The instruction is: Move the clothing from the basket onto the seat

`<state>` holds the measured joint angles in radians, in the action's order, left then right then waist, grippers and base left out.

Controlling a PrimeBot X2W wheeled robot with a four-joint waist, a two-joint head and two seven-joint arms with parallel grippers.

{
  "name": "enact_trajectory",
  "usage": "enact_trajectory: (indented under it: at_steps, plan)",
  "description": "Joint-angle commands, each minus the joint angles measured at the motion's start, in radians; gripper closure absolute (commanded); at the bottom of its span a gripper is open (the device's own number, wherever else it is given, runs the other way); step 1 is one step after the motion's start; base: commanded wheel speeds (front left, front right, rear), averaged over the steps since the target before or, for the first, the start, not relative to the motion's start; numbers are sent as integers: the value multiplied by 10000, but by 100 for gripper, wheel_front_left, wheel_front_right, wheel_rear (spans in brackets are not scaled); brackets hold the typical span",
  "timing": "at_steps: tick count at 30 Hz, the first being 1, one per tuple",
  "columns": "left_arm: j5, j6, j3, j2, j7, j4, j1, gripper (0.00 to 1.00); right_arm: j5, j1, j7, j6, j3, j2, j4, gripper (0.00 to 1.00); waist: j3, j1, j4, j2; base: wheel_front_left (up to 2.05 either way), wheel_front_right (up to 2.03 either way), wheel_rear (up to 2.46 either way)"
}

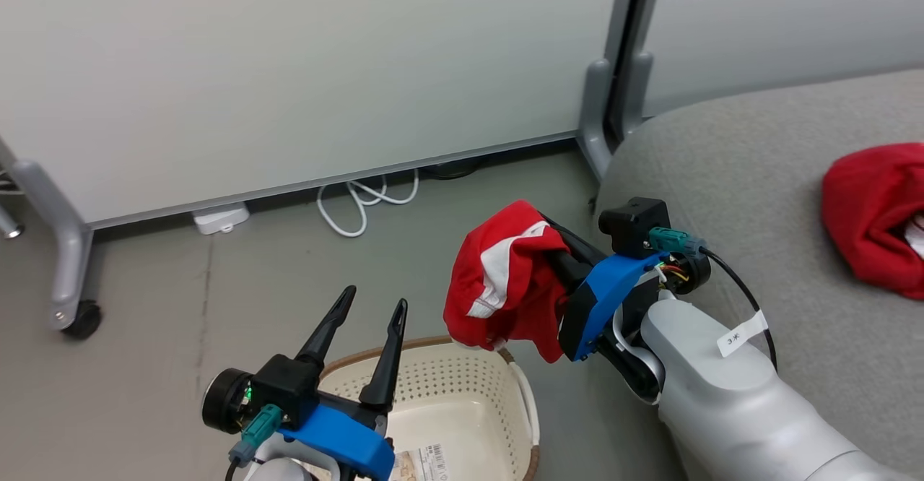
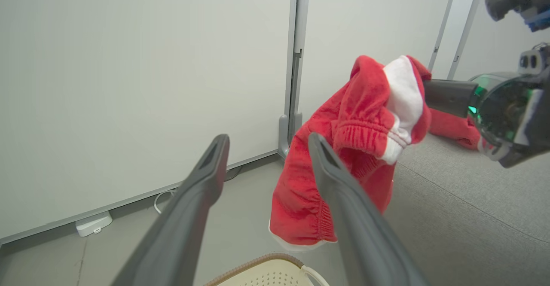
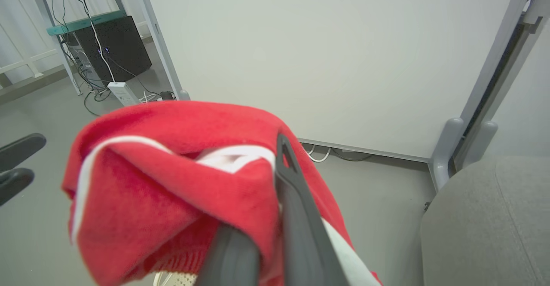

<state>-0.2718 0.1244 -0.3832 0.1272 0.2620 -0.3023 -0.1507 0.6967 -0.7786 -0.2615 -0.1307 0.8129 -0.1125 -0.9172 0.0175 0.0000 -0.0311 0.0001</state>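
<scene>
A red garment with white panels hangs in the air above the basket's far rim, draped over my right gripper, which is shut on it. The left wrist view shows the same garment dangling, and the right wrist view has it bunched around the fingers. A second red garment lies on the grey seat at the right. The cream basket sits on the floor below, with a paper label inside. My left gripper stands open over the basket's far left rim, holding nothing.
A white partition wall on grey wheeled feet runs behind. White cables and a power adapter lie along its base. A black computer case stands under a desk further left. Grey floor surrounds the basket.
</scene>
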Motion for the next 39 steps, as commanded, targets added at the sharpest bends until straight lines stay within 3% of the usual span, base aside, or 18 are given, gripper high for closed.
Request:
enact_trajectory:
  at_steps: [1,27,35,39]
  plan:
    - [89,80,61,-18,44,56,-82,0,-120,150,-52,-1,-73,-58,181,100,90,0,-440,-1,0,0,0]
    - [-4,67,-27,144,46,-318,-326,0,-617,444,-49,-1,-683,-101,765,100,757,0,-4129,-1,0,0,0]
    - [17,68,-107,202,46,-281,-413,0,-702,529,-49,-1,-804,-17,827,100,864,0,-5069,-1,0,0,0]
    - [-68,68,-456,256,46,-371,-667,0,-757,668,-49,-1,-1133,-164,890,100,995,0,-5166,-1,0,0,0]
